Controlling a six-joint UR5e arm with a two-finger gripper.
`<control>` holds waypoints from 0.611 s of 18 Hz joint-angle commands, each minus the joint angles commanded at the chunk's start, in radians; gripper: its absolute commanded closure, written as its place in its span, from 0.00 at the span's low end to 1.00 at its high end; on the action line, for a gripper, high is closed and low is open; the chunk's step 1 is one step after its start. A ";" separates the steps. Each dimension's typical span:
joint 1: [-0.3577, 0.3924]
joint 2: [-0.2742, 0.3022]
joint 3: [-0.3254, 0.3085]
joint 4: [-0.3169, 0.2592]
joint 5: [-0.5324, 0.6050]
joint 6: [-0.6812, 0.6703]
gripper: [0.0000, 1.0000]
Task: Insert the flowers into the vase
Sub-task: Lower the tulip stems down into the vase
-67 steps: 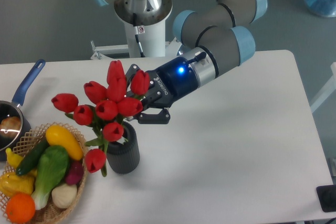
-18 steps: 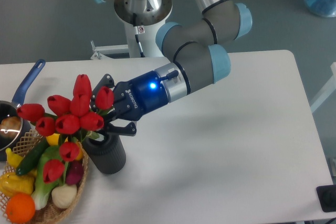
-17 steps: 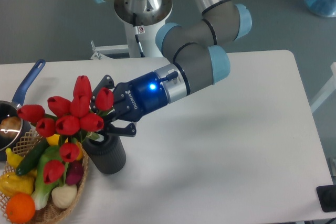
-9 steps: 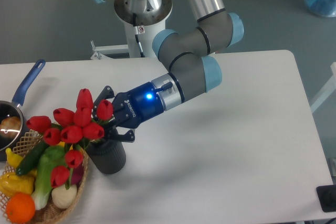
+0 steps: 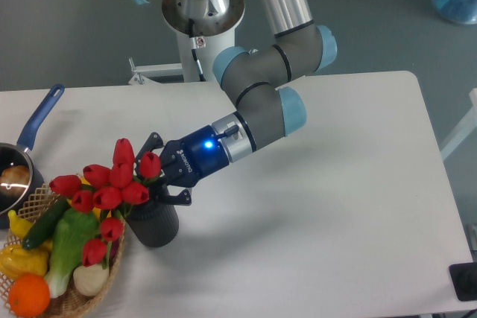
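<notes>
Since the vase is the landmark, every place below is given from it.
Worktop (image 5: 335, 206): white, carries the vase near its left side; most of it spreads right of the vase.
Arm: elbow has folded in and dropped toward the vase compared with half a second ago; wrist now sits just up-right of the vase mouth, lower than a second ago.
Wicker basket (image 5: 71, 299): touching or just left of the vase, can't tell which; vegetables inside, unmoved across the frames.
Saucepan (image 5: 22, 154): well left and behind the vase, blue handle, unmoved.
Flowers (image 5: 112, 188): red tulip bunch, heads lean left of the vase and hang over the basket; they have sunk and the bunch has tightened compared with the earlier frames. Stems run down toward the vase mouth, lower ends hidden, so seated depth not visible.
Vase (image 5: 154, 221): dark ribbed cylinder, upright; it stands left of where it was 3.7 s ago, no shift in the last second.
End effector (image 5: 160, 176): right at the vase mouth, fingers clenched on the stems just under the heads; not released yet.
Meaning for task: judged late stage, stems look mostly lowered in; bunch tilts hard left, so letting go may leave it flopped on the basket or tug the vase.
</notes>
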 joint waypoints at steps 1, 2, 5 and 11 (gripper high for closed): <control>0.000 0.000 -0.008 0.000 0.006 0.002 0.95; 0.000 0.000 -0.011 0.000 0.017 0.003 0.90; 0.002 -0.002 -0.015 -0.002 0.028 0.002 0.73; 0.017 -0.003 -0.011 0.000 0.070 0.021 0.00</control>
